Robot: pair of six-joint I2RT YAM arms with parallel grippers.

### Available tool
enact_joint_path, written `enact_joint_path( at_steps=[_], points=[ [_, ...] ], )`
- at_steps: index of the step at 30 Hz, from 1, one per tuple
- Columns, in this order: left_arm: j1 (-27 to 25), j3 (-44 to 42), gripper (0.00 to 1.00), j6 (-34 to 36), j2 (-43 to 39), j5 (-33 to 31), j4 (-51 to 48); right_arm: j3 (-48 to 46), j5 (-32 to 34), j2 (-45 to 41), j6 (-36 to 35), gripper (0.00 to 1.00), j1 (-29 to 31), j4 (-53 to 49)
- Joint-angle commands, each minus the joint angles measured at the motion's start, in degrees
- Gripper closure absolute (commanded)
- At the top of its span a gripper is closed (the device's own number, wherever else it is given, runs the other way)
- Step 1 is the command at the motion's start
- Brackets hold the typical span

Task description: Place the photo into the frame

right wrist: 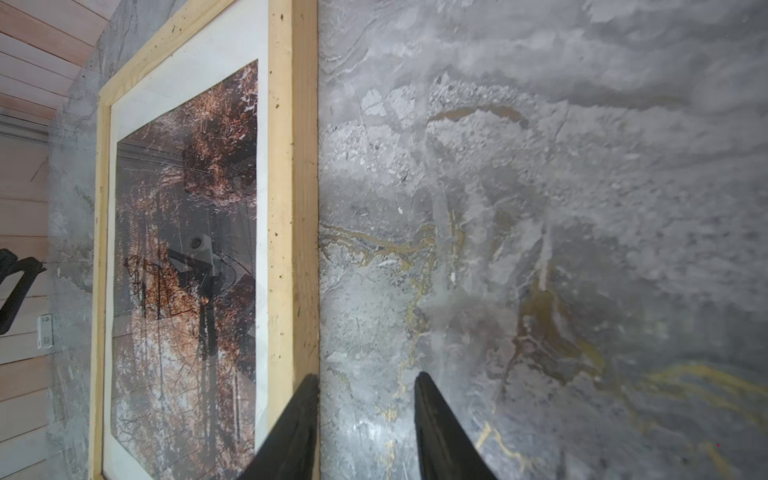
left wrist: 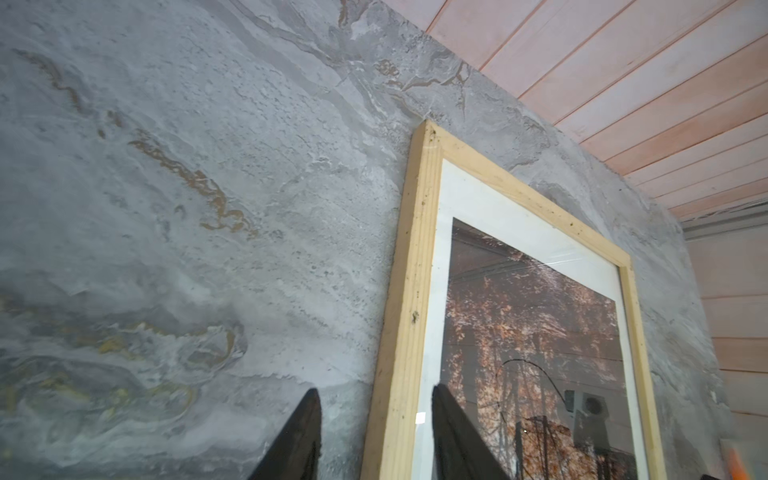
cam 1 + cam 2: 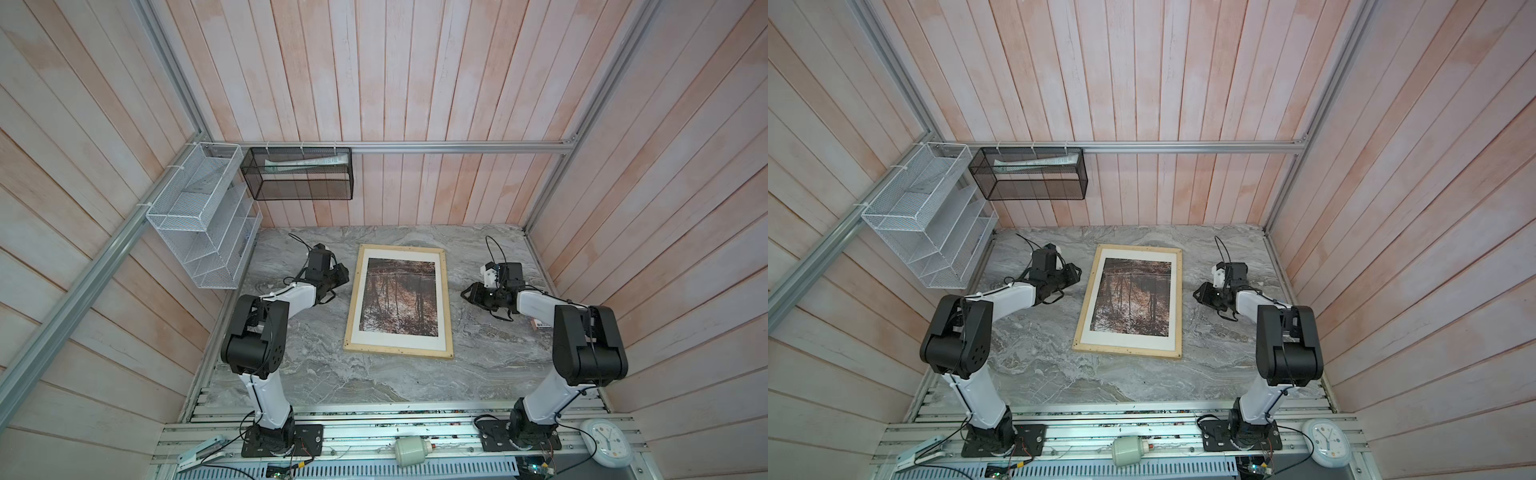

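Grey marble tabletop. Flat at its middle, slightly nearer far edge: frame, pale wood, long sides running near to far. Inside rails: white mat. In mat opening, face up: photo, autumn trees, reflections across it. Just beside frame's left rail, toward left edge: left gripper, released, fingers apart, nothing clamped. Near right rail, toward right edge: right gripper, released, bare tabletop between fingers.
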Motion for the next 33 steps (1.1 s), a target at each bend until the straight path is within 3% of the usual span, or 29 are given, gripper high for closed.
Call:
enact_joint_path(
  at_steps=[1, 13, 24, 33],
  points=[
    [0.12, -0.43, 0.57, 2.29, -2.02, -4.48, -6.97, 2.95, 2.39, 3.19, -1.57, 0.63, -0.42, -0.51],
    [-1.38, -11.26, 0.67, 1.39, -6.84, -3.88, -8.92, 10.01, 3.77, 11.58, -2.95, 0.72, -0.64, -0.94],
    [-5.35, -9.51, 0.69, 2.72, -6.55, -5.47, -13.94, 15.18, 3.35, 16.89, -2.92, 0.79, -0.64, -1.52],
    [-7.22, -10.1, 0.71, 2.86, -7.65, -2.46, -16.44, 20.42, 0.13, 21.12, 0.0, 0.82, 0.92, -0.27]
  ],
)
